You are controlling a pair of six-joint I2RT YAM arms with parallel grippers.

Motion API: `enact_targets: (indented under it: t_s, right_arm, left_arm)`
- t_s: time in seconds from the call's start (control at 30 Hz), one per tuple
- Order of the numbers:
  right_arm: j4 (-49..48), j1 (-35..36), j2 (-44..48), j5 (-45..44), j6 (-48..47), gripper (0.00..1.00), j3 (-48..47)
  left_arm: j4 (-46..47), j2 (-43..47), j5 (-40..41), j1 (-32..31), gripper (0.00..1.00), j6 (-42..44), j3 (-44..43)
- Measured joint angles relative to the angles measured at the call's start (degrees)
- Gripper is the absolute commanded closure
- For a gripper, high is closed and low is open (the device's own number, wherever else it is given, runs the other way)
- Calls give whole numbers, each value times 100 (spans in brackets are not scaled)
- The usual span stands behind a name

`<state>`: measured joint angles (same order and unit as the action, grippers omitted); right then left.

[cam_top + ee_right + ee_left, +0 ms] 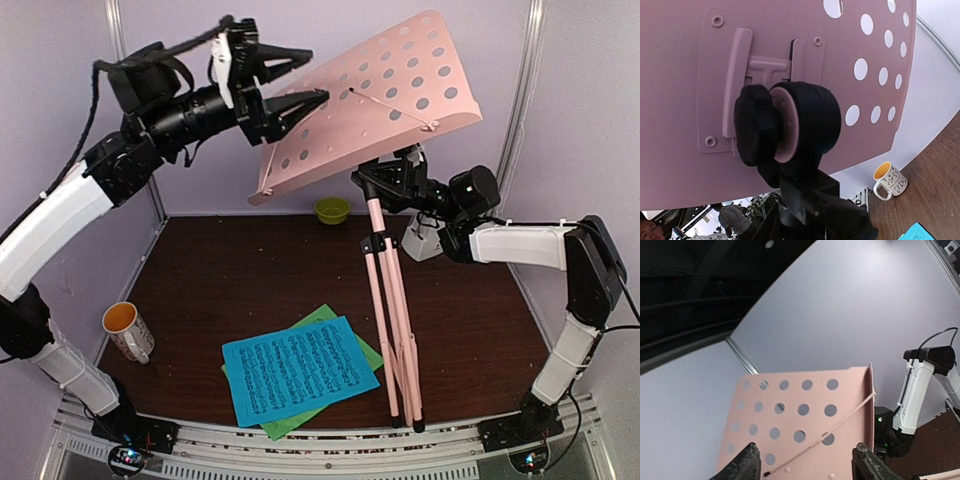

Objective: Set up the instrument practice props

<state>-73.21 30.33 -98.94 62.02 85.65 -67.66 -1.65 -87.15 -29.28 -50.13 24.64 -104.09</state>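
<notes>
1. Top view: left claw is up high at the left edge of the pink perforated tray of the music stand. Jaws apart. Lower fingertip overlaps the tray in this view, upper one sits just off its edge. No clamp seen.
2. Top view: right claw is at the black head joint under the tray, at the top of the pole. Black on black, but it's clamped on the joint.
3. Top view: tray tilted, pole leaning, legs bunched close together. Feet are on the tabletop near its front edge, just right of the sheets.
4. Top view: blue sheet lies flat on the green sheet, front-centre. Green shows only at the edges.
5. Top view: metronome is at back right, partly hidden by the right arm; cover not resolvable. Lime bowl at back centre, mug at left, well apart from the sheets.
6. Left wrist: both fingers are spread wide at frame bottom. Tray face w/ holes and its thin retainer rod show between and beyond them. Contact w/ tray: can't tell.
7. Right wrist: back of the tray fills the frame, w/ a black knob on a pink disc at the mount bracket. Own fingers aren't separable from the black hardware below, but they're clamped on the joint. Mug sits lower right on the tabletop, blue sheet corner at frame bottom.
</notes>
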Motion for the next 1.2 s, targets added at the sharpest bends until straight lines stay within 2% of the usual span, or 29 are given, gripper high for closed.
enact_targets:
  t_s: [0.23, 0.5, 0.63, 0.8, 1.2]
  right_arm:
    - [734, -400, 50, -39, -208, 100, -660]
    - [2249, -715, 1064, -660, -1816, 100, -885]
    - [2594, -693, 1502, -1062, -2463, 100, -885]
    - [2391, -664, 1611, -1440, -2756, 100, -833]
    - [2194, -470, 1523, -2138, -3012, 100, -577]
  left_arm:
    - [813, 1086, 739, 68, 27, -199, 570]
    - [931, 1550, 1705, 184, 32, -1320, 2004]
    - [935, 1515, 1810, 181, 35, -1945, 2750]
    - [1121, 1305, 1764, 138, 37, -2490, 3563]
    - [1519, -116, 1593, -479, 38, -3075, 3521]
